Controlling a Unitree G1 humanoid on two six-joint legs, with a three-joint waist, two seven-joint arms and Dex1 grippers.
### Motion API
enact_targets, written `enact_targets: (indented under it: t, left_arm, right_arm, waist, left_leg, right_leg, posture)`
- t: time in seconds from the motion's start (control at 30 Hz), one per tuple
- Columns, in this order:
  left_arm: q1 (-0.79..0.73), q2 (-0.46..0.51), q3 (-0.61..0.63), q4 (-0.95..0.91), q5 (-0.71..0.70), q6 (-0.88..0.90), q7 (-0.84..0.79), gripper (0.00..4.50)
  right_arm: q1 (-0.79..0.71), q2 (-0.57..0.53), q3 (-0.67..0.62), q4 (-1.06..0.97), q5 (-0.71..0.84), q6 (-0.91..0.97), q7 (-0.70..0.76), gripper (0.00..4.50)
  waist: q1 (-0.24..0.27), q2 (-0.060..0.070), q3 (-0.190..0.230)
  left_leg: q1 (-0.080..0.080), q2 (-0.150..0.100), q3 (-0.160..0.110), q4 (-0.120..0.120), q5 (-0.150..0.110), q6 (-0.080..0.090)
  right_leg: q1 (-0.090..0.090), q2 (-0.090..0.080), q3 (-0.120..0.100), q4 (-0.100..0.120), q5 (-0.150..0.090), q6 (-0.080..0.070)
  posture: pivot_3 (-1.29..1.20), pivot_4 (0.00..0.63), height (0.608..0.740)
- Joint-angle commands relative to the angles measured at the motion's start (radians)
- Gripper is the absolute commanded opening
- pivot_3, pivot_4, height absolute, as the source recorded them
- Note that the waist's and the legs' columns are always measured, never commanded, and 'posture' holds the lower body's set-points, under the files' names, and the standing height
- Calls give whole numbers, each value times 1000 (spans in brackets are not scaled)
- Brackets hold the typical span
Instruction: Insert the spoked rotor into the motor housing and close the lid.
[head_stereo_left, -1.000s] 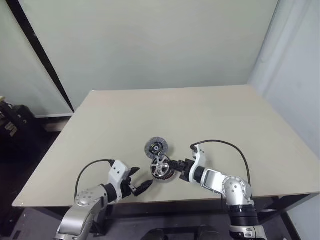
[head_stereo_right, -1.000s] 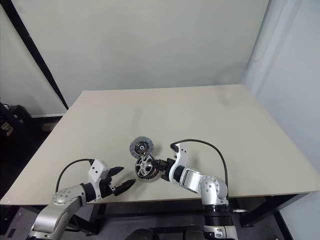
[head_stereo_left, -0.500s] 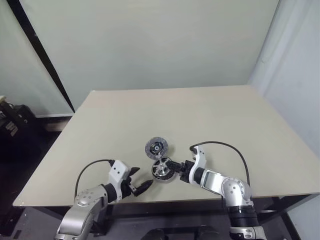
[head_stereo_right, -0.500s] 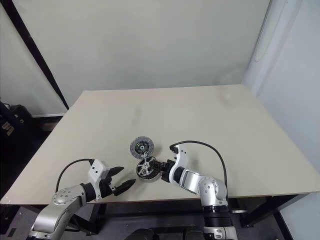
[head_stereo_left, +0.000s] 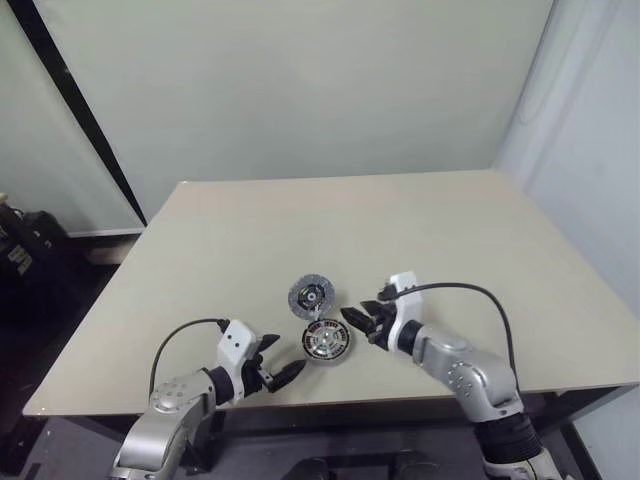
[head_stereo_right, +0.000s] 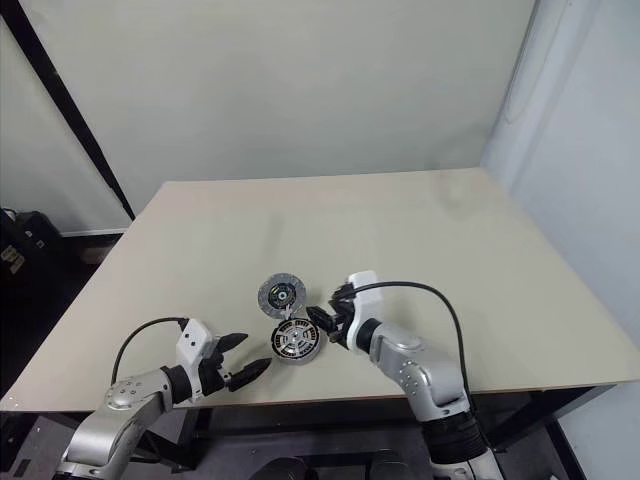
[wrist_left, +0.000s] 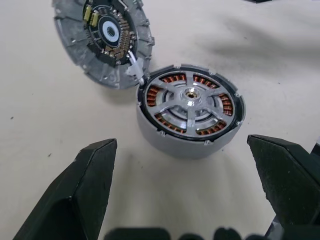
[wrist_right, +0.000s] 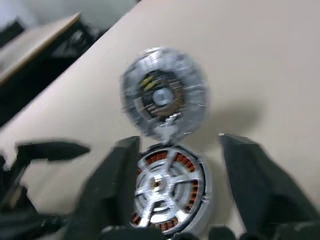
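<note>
Spoked rotor (head_stereo_right: 294, 342) inside motor housing (head_stereo_right: 281, 352), lid (head_stereo_right: 279, 295) open.

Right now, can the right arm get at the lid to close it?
Probably yes. The right end effector is open beside the housing, and the lid stands hinged open just behind it, with nothing in between.

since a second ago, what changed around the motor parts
The right pincer let go of the spoked rotor, which tipped from leaning on edge to seated flat in the motor housing, and drew back with jaws open. The lid stays swung open beside the housing; the left pincer stays open and still.
</note>
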Motion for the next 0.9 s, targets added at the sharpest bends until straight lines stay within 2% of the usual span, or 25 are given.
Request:
enact_targets:
  t: [0.03,0.17,0.4,0.5,0.77,0.9]
  left_arm:
    - [-11,2,19,-15,-5,-9,0,4500]
    - [-4,4,23,-25,-7,-7,2,4500]
    - [10,5,31,-44,-9,-6,8,4500]
    - [14,4,33,-48,-9,-6,11,4500]
    - [2,1,26,-38,-7,-7,12,4500]
    - [-5,-1,25,-32,-6,-10,11,4500]
  right_arm:
    - [-26,-15,111,35,-133,-127,30,1458]
    - [-34,4,163,150,-215,-229,48,16]
    - [-9,14,199,377,-310,-285,86,16]
    - [0,21,175,363,-309,-290,99,16]
    - [-19,43,119,301,-303,-324,107,16]
    - [-28,38,117,256,-309,-322,115,934]
  waist:
    - [0,0,0]
    - [1,-1,0]
    - [0,-1,-1]
    - [0,-2,-1]
    - [2,-2,-1]
    - [1,-2,-1]
  left_leg:
    - [0,0,0,0,0,0]
    - [0,-2,-1,1,0,0]
    - [3,-2,-1,2,0,0]
    - [9,-1,-2,1,0,-1]
    - [9,-1,-2,1,0,-1]
    - [8,-1,-2,1,0,-1]
  right_leg:
    - [0,0,0,0,0,0]
    - [1,-1,0,0,0,0]
    - [5,0,0,0,0,0]
    - [10,0,0,0,-1,-2]
    - [10,-1,0,0,-2,-2]
    - [8,0,0,0,-1,-2]
  posture:
    - [0,0,740]
    - [0,0,740]
    - [0,0,740]
    - [0,0,740]
    - [0,0,740]
    - [0,0,740]
